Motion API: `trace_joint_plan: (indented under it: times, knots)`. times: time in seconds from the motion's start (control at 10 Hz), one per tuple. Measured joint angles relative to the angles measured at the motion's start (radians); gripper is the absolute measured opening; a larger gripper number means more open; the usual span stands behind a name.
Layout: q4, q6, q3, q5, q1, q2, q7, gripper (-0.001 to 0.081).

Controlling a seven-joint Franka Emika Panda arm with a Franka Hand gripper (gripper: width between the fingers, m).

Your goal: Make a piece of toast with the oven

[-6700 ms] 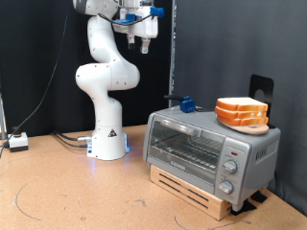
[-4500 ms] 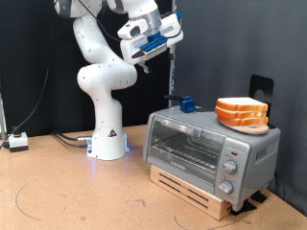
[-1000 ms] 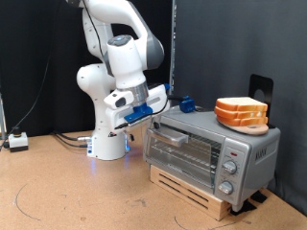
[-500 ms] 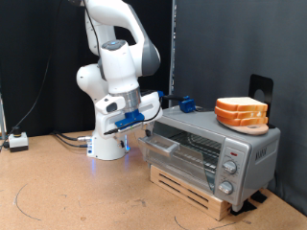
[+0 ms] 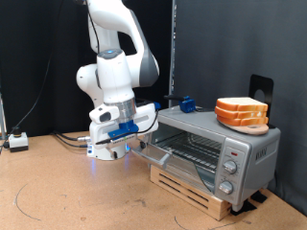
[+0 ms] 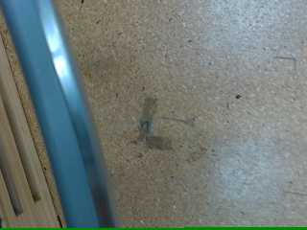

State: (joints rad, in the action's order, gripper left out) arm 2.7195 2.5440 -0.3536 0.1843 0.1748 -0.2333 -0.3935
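The end effector (image 5: pixel 131 137) is seen mid-frame at the small silver-grey oven's (image 5: pixel 216 146) half-open door. Its grip is open. The stacked cream bread slices (image 5: pixel 242 112) are found up and right of it.

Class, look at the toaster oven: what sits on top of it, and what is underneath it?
On top of the oven lies a stack of bread slices and a small blue object. Underneath is a wooden slatted base; its far part is hidden by the oven.
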Motion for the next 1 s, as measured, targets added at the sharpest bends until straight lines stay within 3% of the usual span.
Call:
trace_joint_plan:
  times: [0.5,1.0]
  knots:
    - [-0.04,0.021,0.001,0.12,0.04,0.073,0.072,0.0809]
    - [-0.069,-0.005,0.002,0.164,0.058,0.075,0.088,0.0809]
